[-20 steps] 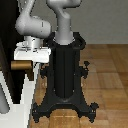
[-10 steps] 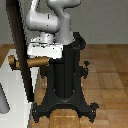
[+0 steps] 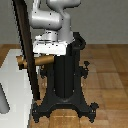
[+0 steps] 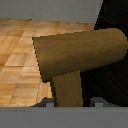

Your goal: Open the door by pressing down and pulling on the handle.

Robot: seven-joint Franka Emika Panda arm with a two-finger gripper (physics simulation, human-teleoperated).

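Observation:
The door is a tall dark panel seen nearly edge-on at the exterior view's left, swung away from its pale frame. The tan handle sticks out of it, with its other end showing on the door's far side. My white gripper sits right on top of the handle, beside the door's edge. In the wrist view the handle fills the picture, and its stub runs down between my fingertips. The gripper looks open around the handle's stub, and the door is dark behind it.
The black robot pedestal with splayed feet stands just behind the handle, close to the door's edge. A grey post is at the exterior view's lower left. The wooden floor spreads to the right.
The gripper and handle have moved toward the exterior view's right. The door has swung with them and now shows nearly edge-on.

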